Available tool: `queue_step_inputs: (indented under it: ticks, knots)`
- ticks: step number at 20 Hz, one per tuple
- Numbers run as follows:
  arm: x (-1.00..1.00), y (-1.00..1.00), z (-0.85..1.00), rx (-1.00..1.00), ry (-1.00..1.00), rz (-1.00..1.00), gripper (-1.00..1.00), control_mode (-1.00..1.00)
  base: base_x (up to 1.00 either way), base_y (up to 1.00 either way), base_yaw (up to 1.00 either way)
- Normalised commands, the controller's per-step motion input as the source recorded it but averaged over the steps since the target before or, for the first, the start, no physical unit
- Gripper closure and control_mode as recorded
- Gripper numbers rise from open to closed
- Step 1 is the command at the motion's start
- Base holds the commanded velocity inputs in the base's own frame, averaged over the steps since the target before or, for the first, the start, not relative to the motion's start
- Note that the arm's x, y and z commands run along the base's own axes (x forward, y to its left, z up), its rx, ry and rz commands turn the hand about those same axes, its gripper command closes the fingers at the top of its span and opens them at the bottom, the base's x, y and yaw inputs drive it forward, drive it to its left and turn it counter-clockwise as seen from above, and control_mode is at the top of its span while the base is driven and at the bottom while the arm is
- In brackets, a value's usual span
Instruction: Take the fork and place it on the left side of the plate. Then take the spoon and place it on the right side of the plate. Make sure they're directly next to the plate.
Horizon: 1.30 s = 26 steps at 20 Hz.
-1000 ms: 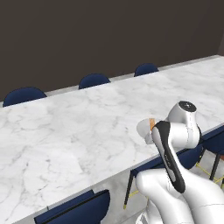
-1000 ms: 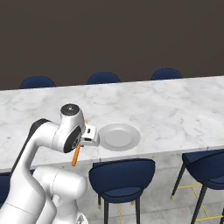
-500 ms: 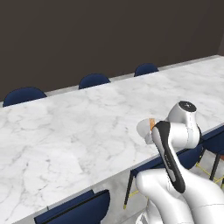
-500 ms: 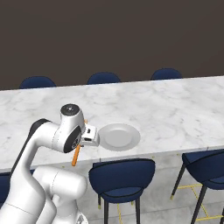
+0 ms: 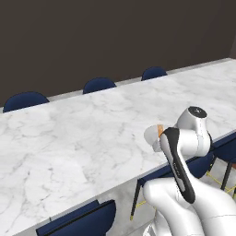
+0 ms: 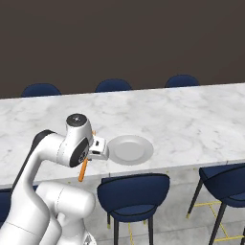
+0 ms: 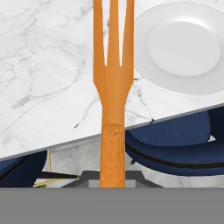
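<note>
The gripper (image 6: 91, 155) has its fingers pinched nearly together on the handle of the fork (image 7: 113, 87), which runs up the middle of the hand view with its tines pointing away from the hand. In the right base view the fork hangs slanted from the hand, its lower end dropping below the near edge of the marble counter (image 6: 191, 124). In the left base view just a sliver of orange peeks out beside the arm.

The plate (image 6: 130, 149) sits on the counter close to its near edge, just beside the gripper on the side nearer the right of that view. In the hand view the plate lies off to one side of the tines, apart from them, with bare marble under the fork's head. The fork is carried in the air (no part of it looks to be resting on the stone).

So the step in hand is the first one: the fork is taken and carried toward its place, but not yet set down. I cannot make out the spoon anywhere.

The next move, as I judge it, calls for lowering the fork flat onto the marble on the plate's left side, close enough to lie directly next to the rim without riding up on it, then spreading the fingers to let go. The slant of the fork probably needs levelling first, and the counter edge is near, so the handle end should land well on the stone.
</note>
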Motion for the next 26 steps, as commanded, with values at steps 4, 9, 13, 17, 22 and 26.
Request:
queue_step_inputs:
  ticks: [4,9,13,17,22,26]
  knots:
    - [0.00,0.00,0.00,0.00,0.00,0.00,1.00,-1.00,0.00,0.00,0.00]
    - [0.24,0.14,-0.13,-0.01,0.06,0.00,1.00,-1.00,0.00,0.00,0.00]
    - [1.00,0.37,-0.02,-0.12,0.20,0.06,1.00,-1.00,0.00,0.00,0.00]
    - [1.00,0.14,-0.03,-0.04,0.37,0.13,1.00,-1.00,0.00,0.00,0.00]
    - [0.37,0.00,-0.10,-0.03,0.21,0.07,1.00,-1.00,0.00,0.00,0.00]
    - [0.00,0.00,-0.29,-0.08,0.10,0.06,1.00,-1.00,0.00,0.00,0.00]
